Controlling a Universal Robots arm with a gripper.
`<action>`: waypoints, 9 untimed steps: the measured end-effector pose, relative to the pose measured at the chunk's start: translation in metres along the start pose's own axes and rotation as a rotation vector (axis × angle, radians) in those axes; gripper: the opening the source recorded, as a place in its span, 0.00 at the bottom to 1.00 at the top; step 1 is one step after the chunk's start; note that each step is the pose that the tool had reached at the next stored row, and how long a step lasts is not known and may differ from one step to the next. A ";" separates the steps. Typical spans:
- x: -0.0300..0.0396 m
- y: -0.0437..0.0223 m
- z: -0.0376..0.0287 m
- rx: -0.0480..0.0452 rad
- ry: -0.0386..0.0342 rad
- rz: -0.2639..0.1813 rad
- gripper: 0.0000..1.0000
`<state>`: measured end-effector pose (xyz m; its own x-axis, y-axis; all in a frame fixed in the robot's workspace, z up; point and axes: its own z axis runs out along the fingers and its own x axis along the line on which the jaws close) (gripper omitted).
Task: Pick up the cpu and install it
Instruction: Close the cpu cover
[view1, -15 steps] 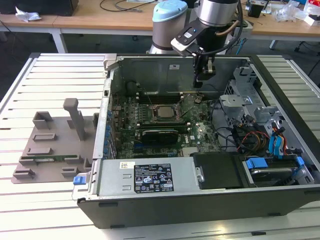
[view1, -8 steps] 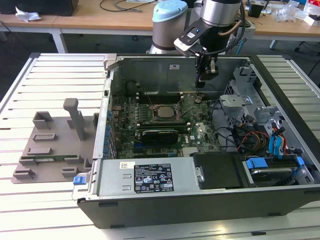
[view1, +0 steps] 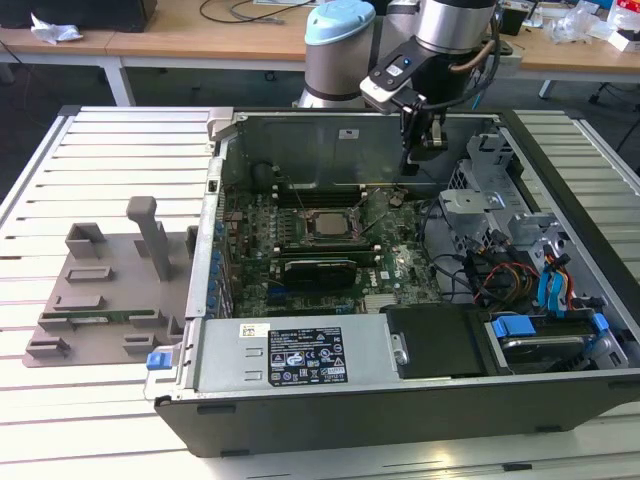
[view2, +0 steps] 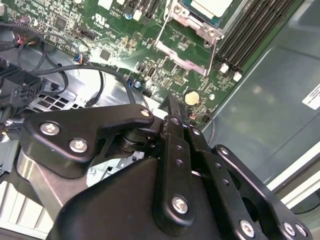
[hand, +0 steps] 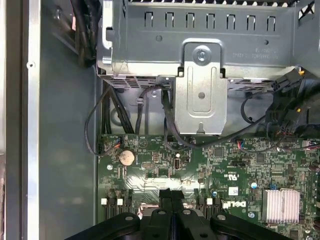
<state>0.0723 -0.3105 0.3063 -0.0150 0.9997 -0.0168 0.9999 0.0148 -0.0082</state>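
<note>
Exterior view shows an open computer case (view1: 400, 400) lying on its side on a slatted bench (view1: 120, 140), with the robot arm (view1: 440, 40) reaching in from the far side. Its fingers (view1: 413, 150) hang above the far corner of the green motherboard (view1: 390, 270), toward the exterior view's right, close to the case's back wall and clear of the board. From where I stand they look pressed together with nothing between them. The second wrist view says the same: the fingers (view2: 172, 115) meet in one thin black blade, and in the first wrist view (hand: 165, 200) they sit side by side with barely a seam.

The cpu (view1: 325, 225) lies flat in the socket near the middle of the motherboard, silver top up, well apart from the fingers and toward the exterior view's left of them. In the second wrist view the cpu (view2: 210, 6) sits inside the metal socket frame (view2: 182, 50), beside the dark memory slots (view2: 250, 35).

A round coin cell (view2: 191, 96) lies on the board just past the fingertips, and it shows again in the first wrist view (hand: 127, 158), near a steel bracket (hand: 201, 90) and black cables (hand: 95, 130). A grey plastic tray (view1: 100, 290) rests on the bench at the exterior view's left of the case.
</note>
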 end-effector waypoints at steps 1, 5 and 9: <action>0.0000 0.0020 0.0000 0.0000 0.0000 0.000 0.11; -0.0001 0.0089 0.0001 0.0001 0.0000 0.000 0.11; -0.0002 0.0155 0.0005 0.0000 0.0001 0.000 0.11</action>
<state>0.0878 -0.3105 0.3057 -0.0149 0.9997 -0.0167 0.9999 0.0148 -0.0082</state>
